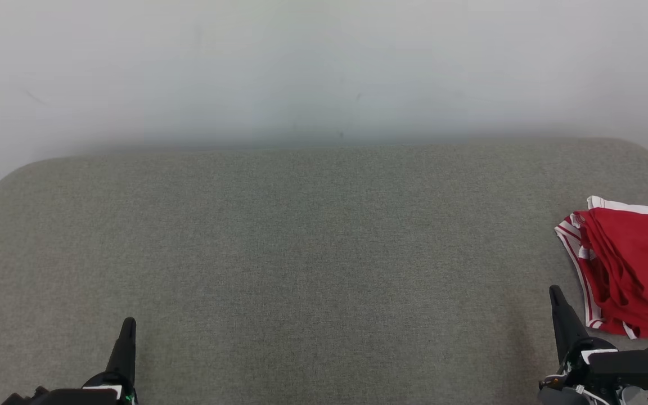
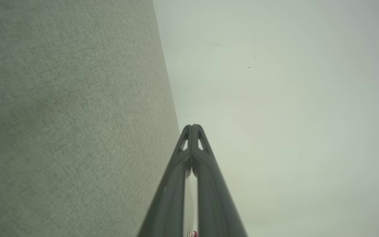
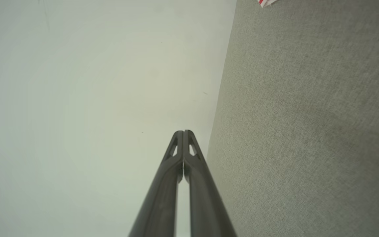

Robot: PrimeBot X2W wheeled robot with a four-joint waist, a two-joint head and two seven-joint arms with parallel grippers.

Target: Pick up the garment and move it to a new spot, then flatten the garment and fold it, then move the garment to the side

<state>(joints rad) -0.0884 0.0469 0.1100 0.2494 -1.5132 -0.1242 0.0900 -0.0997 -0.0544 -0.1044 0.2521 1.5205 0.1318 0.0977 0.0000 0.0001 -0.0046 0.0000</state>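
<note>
garment [image 1: 639, 264] on the cushion [image 1: 301, 253], at its right edge — left fingers [image 1: 126, 346], right fingers [image 1: 563, 323] pressed together, well apart

The grey fabric-covered desk [image 1: 301, 236] lies open from its left edge across the middle almost to its right edge, so a hand could pass freely there. The one obstacle on it is the red garment [image 1: 633, 264], bunched at the right edge, just beside the right hand [image 1: 554, 292]. The white wall [image 1: 324, 67] closes off the far edge.
</note>
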